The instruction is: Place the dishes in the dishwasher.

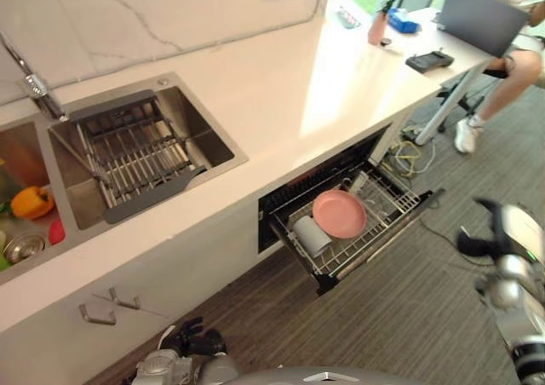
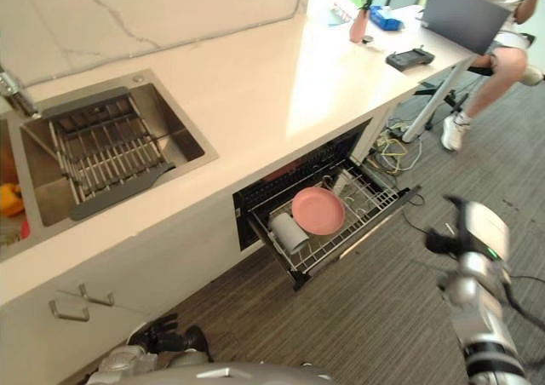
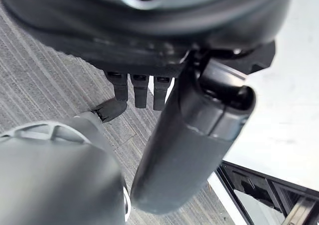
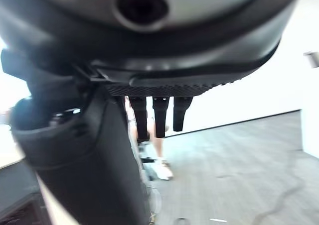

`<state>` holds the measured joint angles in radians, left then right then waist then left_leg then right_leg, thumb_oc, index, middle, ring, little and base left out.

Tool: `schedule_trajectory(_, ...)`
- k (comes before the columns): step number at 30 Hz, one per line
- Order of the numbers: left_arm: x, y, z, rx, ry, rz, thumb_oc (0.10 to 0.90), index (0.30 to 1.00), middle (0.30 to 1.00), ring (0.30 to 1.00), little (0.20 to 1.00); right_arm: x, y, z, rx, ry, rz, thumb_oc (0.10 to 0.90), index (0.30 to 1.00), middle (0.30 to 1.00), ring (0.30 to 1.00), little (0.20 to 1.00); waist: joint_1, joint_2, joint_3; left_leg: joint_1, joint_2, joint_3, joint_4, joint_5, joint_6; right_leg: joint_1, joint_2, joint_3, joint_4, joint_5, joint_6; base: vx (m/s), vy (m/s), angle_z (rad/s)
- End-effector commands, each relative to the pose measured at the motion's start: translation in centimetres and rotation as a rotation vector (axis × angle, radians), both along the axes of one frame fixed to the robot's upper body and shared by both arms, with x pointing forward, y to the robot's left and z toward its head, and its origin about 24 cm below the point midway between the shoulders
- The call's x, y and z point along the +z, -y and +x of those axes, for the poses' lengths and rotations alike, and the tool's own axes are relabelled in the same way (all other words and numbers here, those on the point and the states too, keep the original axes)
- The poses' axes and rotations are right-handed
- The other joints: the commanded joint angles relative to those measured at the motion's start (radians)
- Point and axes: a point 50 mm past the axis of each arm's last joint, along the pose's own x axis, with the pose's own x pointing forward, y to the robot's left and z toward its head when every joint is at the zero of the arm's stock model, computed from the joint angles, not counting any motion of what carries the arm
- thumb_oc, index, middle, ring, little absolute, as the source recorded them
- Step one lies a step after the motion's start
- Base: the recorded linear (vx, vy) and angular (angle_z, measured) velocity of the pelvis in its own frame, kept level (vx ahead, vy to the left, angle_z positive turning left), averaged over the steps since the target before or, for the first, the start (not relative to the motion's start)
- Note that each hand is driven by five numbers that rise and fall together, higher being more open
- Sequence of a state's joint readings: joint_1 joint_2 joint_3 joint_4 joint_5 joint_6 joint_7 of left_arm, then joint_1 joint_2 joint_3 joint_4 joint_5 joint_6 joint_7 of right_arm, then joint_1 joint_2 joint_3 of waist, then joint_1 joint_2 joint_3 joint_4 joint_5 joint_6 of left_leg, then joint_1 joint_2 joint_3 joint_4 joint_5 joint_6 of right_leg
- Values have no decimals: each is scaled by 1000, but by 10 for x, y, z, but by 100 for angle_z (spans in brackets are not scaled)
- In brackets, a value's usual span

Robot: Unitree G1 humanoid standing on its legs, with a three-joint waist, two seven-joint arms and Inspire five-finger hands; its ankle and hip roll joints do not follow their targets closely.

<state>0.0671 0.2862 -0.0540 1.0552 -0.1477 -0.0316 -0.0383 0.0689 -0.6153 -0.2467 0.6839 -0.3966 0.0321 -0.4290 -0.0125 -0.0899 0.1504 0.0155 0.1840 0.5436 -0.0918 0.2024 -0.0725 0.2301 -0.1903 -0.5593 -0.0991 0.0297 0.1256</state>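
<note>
Sink at left, open dishwasher at centre.
A rack (image 1: 134, 158) sits in the sink (image 1: 201, 138) at upper left; lower centre, the dishwasher drawer (image 1: 407, 208) holds a plate (image 1: 339, 213) with a cup (image 1: 312, 235) to its left.

Laptop (image 1: 482, 16); faucet (image 1: 32, 83); perhaps a pepper (image 1: 32, 202)

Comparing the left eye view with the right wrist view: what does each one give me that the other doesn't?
Left eye view alone: the pulled-out dishwasher rack holding a pink plate and a white cup, the sink, and the left hand low by the cabinet. Right wrist view alone: the right hand up close, fingers straight, holding nothing. Shared: the grey floor and a person's shoe.
</note>
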Motion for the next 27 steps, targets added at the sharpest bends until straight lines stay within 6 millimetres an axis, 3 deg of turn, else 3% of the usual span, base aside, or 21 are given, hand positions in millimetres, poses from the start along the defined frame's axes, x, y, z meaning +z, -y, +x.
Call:
schedule_trajectory(1, -7, 15, -8, -6, -26, -28, 800, 900, 900, 900, 900, -13, 4, -15, -67, -65, -3, 400, 300, 300, 300, 300, 26, 98, -21, -3, 93, -36, 47, -37, -85, -1, -72, -13, 56, -78, 44, 15, -17, -8)
schedule_trajectory(2, -7, 13, -7, -12, -29, -17, 800, 900, 900, 900, 900, -27, -6, -16, -39, -117, 41, 400, 300, 300, 300, 300, 28, 98, -19, -9, 92, -40, 45, -33, -85, -1, -70, -16, 55, -79, 43, 0, 0, 0)
schedule_trajectory(3, -6, 12, -8, -10, -29, -15, 800, 900, 900, 900, 900, -27, -6, -15, -36, -117, 43, 400, 300, 300, 300, 300, 26, 96, -19, -10, 92, -41, 45, -33, -86, -1, -70, -17, 54, -79, 43, 10, -8, 4)
schedule_trajectory(5, -8, 11, -12, -20, -49, -5, 800, 900, 900, 900, 900, -53, -30, -11, 24, -207, 137, 400, 300, 300, 300, 300, 35, 103, -12, -22, 87, -53, 43, -30, -86, 0, -69, -27, 50, -77, 43, 17, 14, -3)
schedule_trajectory(6, -9, 12, -17, -21, -64, 0, 800, 900, 900, 900, 900, -57, -48, 10, 85, -183, 185, 400, 300, 300, 300, 300, 50, 117, -2, -32, 79, -60, 39, -29, -85, -1, -76, -38, 44, -71, 48, 10, 61, -3)
schedule_trajectory(7, -9, 11, -16, -19, -57, 4, 800, 900, 900, 900, 900, -54, -60, 29, 139, -150, 210, 400, 300, 300, 300, 300, 62, 128, 11, -46, 70, -66, 38, -28, -84, -11, -84, -42, 41, -65, 53, 5, 58, 3)
schedule_trajectory(8, -9, 11, -16, -18, -57, 3, 800, 900, 900, 900, 900, -54, -60, 29, 140, -149, 209, 400, 300, 300, 300, 300, 61, 128, 11, -47, 70, -66, 38, -28, -83, -11, -84, -42, 41, -65, 53, -87, 76, 5)
schedule_trajectory(9, -5, 13, -7, -16, -3, -5, 800, 900, 900, 900, 900, -43, -74, 58, 230, -104, 212, 400, 300, 300, 300, 300, 92, 151, 38, -83, 57, -82, 36, -19, -82, -39, -99, -52, 44, -57, 60, -71, 47, 5)
schedule_trajectory(11, -5, 13, -7, -14, -1, -6, 800, 900, 900, 900, 900, -42, -74, 60, 232, -103, 212, 400, 300, 300, 300, 300, 89, 151, 38, -87, 56, -83, 36, -19, -82, -43, -100, -53, 45, -57, 60, -73, 56, 17)
schedule_trajectory(12, 3, 15, 7, -33, 85, -10, 800, 900, 900, 900, 900, -20, -74, 86, 309, -64, 152, 400, 300, 300, 300, 300, 128, 188, 67, -135, 46, -112, 32, 5, -85, -69, -117, -76, 50, -48, 64, -98, 124, 49)
schedule_trajectory(13, 10, 17, 17, -89, 145, -8, 800, 900, 900, 900, 900, 10, -59, 105, 340, -38, 41, 400, 300, 300, 300, 300, 168, 233, 88, -182, 36, -146, 21, 25, -96, -76, -135, -118, 52, -40, 72, -89, 142, 47)
schedule_trajectory(14, 13, 19, 21, -114, 169, -14, 800, 900, 900, 900, 900, 27, -51, 113, 348, -20, -15, 400, 300, 300, 300, 300, 183, 253, 94, -205, 31, -167, 19, 32, -101, -72, -139, -140, 50, -40, 76, -18, 80, 72)
schedule_trajectory(15, 13, 20, 21, -114, 170, -17, 800, 900, 900, 900, 900, 28, -50, 113, 348, -19, -18, 400, 300, 300, 300, 300, 179, 257, 93, -208, 31, -172, 19, 33, -101, -71, -137, -145, 50, -40, 76, 32, 52, 117)
schedule_trajectory(16, 14, 17, 17, -161, 161, -5, 800, 900, 900, 900, 900, 59, -40, 129, 379, 14, -123, 400, 300, 300, 300, 300, 210, 283, 99, -247, 20, -201, 16, 41, -107, -59, -146, -189, 48, -35, 86, 25, 34, 155)
schedule_trajectory(18, 14, 18, 17, -161, 162, -7, 800, 900, 900, 900, 900, 60, -40, 129, 380, 14, -125, 400, 300, 300, 300, 300, 206, 285, 98, -250, 19, -205, 17, 41, -107, -59, -146, -193, 48, -35, 87, 84, 62, 96)
schedule_trajectory(19, 13, 7, 8, -132, 138, 14, 800, 900, 900, 900, 900, 100, -38, 148, 424, 85, -245, 400, 300, 300, 300, 300, 238, 291, 101, -287, -1, -219, 17, 45, -106, -53, -163, -232, 51, -25, 100, 196, 115, 29)
schedule_trajectory(22, 15, -3, 6, -13, 159, 3, 800, 900, 900, 900, 900, 113, -45, 156, 487, 78, -322, 400, 300, 300, 300, 300, 257, 277, 94, -306, -20, -224, 17, 39, -95, -52, -180, -259, 58, -18, 106, 190, 84, 41)
schedule_trajectory(24, 12, -22, -5, 116, 126, 21, 800, 900, 900, 900, 900, 123, -59, 164, 624, -1, -461, 400, 300, 300, 300, 300, 272, 235, 94, -320, -35, -219, 18, 22, -79, -64, -197, -261, 74, -11, 112, 225, 82, 43)
schedule_trajectory(25, 12, -22, -5, 118, 127, 20, 800, 900, 900, 900, 900, 124, -60, 165, 626, 0, -462, 400, 300, 300, 300, 300, 270, 233, 94, -321, -37, -217, 18, 21, -78, -67, -200, -260, 76, -11, 113, 139, 24, 25)
schedule_trajectory(27, 17, -31, 1, 150, 156, 22, 800, 900, 900, 900, 900, 142, -76, 178, 703, 20, -526, 400, 300, 300, 300, 300, 277, 180, 135, -359, -35, -206, 41, 11, -67, -122, -204, -234, 105, -3, 109, 128, -47, 1)
